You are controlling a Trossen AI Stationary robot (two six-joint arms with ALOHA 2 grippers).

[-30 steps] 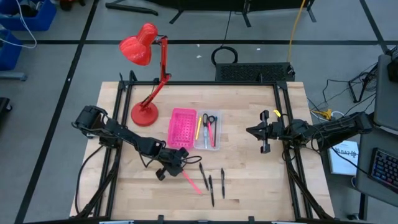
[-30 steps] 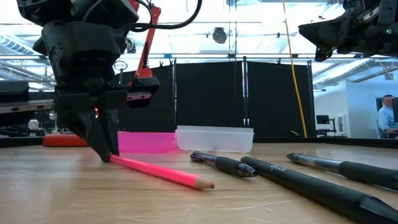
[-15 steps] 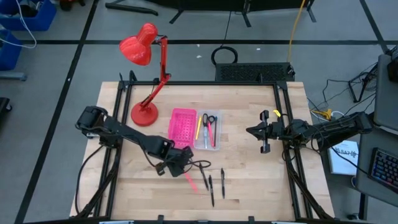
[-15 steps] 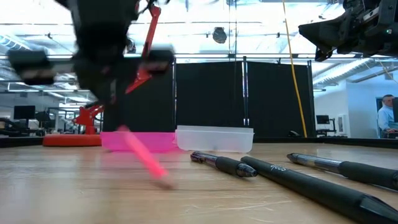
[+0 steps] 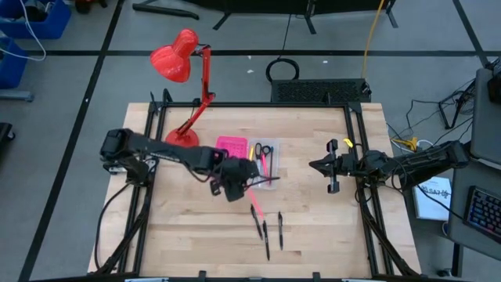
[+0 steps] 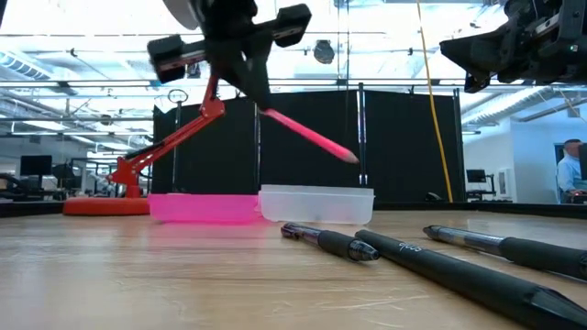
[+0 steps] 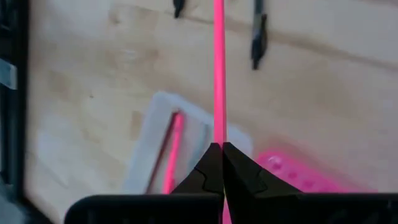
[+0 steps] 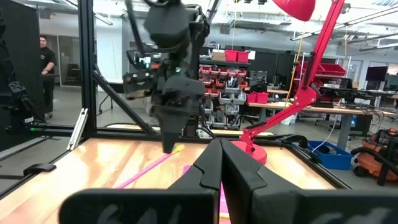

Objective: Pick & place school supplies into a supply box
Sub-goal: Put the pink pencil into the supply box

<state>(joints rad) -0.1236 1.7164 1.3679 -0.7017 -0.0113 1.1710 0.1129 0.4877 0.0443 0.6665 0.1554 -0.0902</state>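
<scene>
My left gripper clamped on thin pink pencil, lifted clear of wooden table, at clear plastic supply box's 7 o'clock corner. Box holds black-handled scissors. Three black pens lie at box's 6 o'clock. My right gripper closed, empty, at 3 o'clock edge.

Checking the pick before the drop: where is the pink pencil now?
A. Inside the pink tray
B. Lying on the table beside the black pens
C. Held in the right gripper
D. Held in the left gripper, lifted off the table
D: the left gripper is shut on the pink pencil, clear of the table.
</scene>
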